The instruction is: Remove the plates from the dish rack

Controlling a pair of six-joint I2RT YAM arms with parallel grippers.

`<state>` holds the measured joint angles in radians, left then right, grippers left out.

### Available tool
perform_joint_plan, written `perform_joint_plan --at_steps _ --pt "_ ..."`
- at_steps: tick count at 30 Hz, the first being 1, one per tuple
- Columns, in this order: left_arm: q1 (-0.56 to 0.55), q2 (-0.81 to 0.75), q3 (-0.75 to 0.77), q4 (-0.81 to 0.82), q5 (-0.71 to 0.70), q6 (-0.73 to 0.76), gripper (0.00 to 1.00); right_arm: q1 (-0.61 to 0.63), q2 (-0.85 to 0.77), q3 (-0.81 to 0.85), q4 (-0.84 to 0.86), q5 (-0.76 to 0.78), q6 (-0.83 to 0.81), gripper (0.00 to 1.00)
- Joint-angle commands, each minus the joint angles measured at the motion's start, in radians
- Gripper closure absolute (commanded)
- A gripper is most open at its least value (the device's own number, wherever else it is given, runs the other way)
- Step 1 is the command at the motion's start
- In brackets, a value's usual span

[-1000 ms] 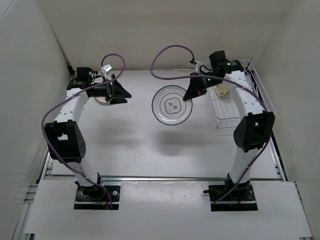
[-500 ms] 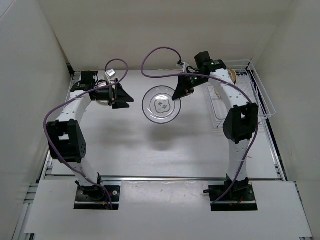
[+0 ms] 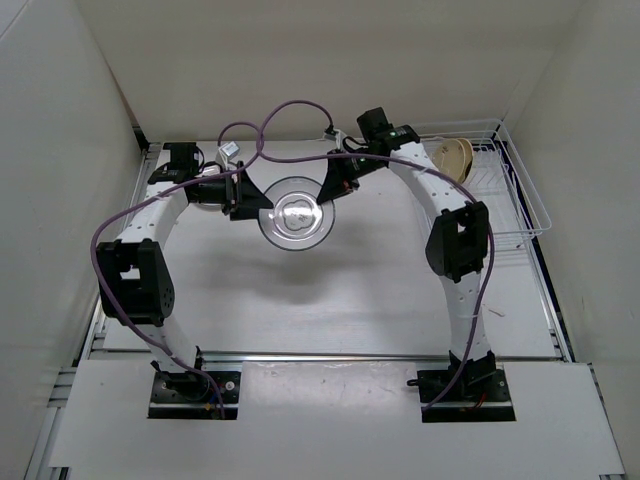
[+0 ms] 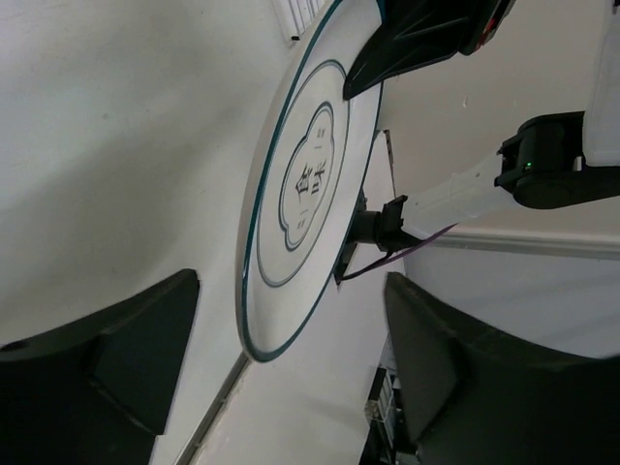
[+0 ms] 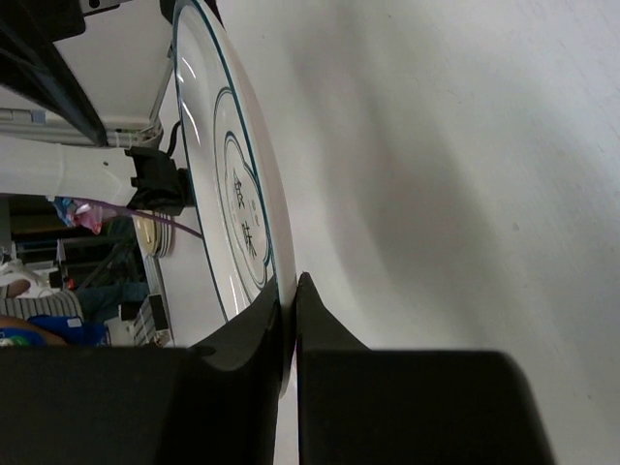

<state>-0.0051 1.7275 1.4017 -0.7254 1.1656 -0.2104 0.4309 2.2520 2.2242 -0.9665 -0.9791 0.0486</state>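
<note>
My right gripper (image 3: 328,187) is shut on the right rim of the white plate (image 3: 297,214) with a grey rim and dark marks, holding it above the table's middle back. In the right wrist view the fingers (image 5: 254,334) pinch its rim (image 5: 225,174). My left gripper (image 3: 254,197) is open at the plate's left edge. In the left wrist view the plate's (image 4: 302,189) lower edge hangs between the spread fingers (image 4: 116,358). The cream-tan plate (image 3: 456,158) stands in the white wire dish rack (image 3: 500,200) at the back right.
A stack of tan plates (image 5: 151,237) lies on the table at the back left, under the left arm. Purple cables (image 3: 290,110) loop above both wrists. White walls close in the table on three sides.
My right gripper has carried the white plate leftward to my left gripper. My left gripper has stayed almost in place.
</note>
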Motion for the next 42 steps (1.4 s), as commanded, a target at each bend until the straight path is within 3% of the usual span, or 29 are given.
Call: perform_joint_plan --at_steps 1,3,4,6,7,11,14,15,16,17,20,21,22,26,30,36,42 --pt "0.001 -0.026 0.002 0.012 0.006 0.017 0.18 0.012 0.001 0.060 0.046 -0.084 0.040 1.00" --pt "0.001 -0.026 0.002 0.012 0.006 0.017 0.32 0.012 0.001 0.060 0.046 -0.093 0.040 1.00" --pt "0.001 -0.026 0.002 0.012 0.006 0.017 0.47 0.012 0.001 0.060 0.055 -0.093 0.040 1.00" --pt "0.001 -0.026 0.002 0.012 0.006 0.017 0.60 0.012 0.001 0.069 0.055 -0.093 0.040 1.00" --pt "0.001 -0.026 0.002 0.012 0.006 0.026 0.70 0.012 0.001 0.069 0.055 -0.093 0.040 1.00" --pt "0.001 -0.026 0.002 0.012 0.006 0.026 0.90 0.012 0.001 0.069 0.055 -0.084 0.030 1.00" --pt "0.001 -0.036 0.002 0.012 0.006 0.026 0.90 0.012 -0.008 0.078 0.035 -0.034 0.020 0.96" --pt "0.001 -0.046 0.002 0.012 0.006 0.026 0.90 0.012 -0.020 0.078 0.014 -0.005 -0.004 0.85" --pt "0.001 -0.046 0.002 0.012 -0.004 0.026 0.90 0.012 -0.029 0.087 0.000 0.031 -0.021 0.53" --pt "0.001 -0.055 0.002 0.012 -0.004 0.026 0.90 0.012 -0.055 0.088 -0.023 0.105 -0.041 0.37" --pt "0.001 -0.074 0.002 0.021 -0.050 0.026 0.90 0.012 -0.135 0.046 -0.023 0.306 -0.084 0.05" --pt "0.001 -0.085 0.002 0.021 -0.082 0.026 0.90 0.012 -0.161 0.031 -0.009 0.392 -0.098 0.02" --pt "0.001 -0.085 0.002 0.021 -0.168 0.004 0.90 0.012 -0.213 -0.003 0.003 0.572 -0.098 0.00" --pt "0.001 -0.066 0.052 0.032 -0.340 -0.061 0.90 0.012 -0.350 -0.124 0.075 0.973 -0.170 0.00" --pt "0.023 0.044 0.186 0.032 -0.362 -0.095 0.90 0.012 -0.511 -0.315 0.106 1.143 -0.245 0.00" --pt "0.117 0.257 0.480 0.070 -0.318 -0.162 0.90 0.012 -0.868 -0.696 0.077 1.200 -0.246 0.00" --pt "0.224 0.427 0.637 0.141 -0.159 -0.228 0.90 0.012 -1.175 -1.070 -0.127 1.016 -0.476 0.00"
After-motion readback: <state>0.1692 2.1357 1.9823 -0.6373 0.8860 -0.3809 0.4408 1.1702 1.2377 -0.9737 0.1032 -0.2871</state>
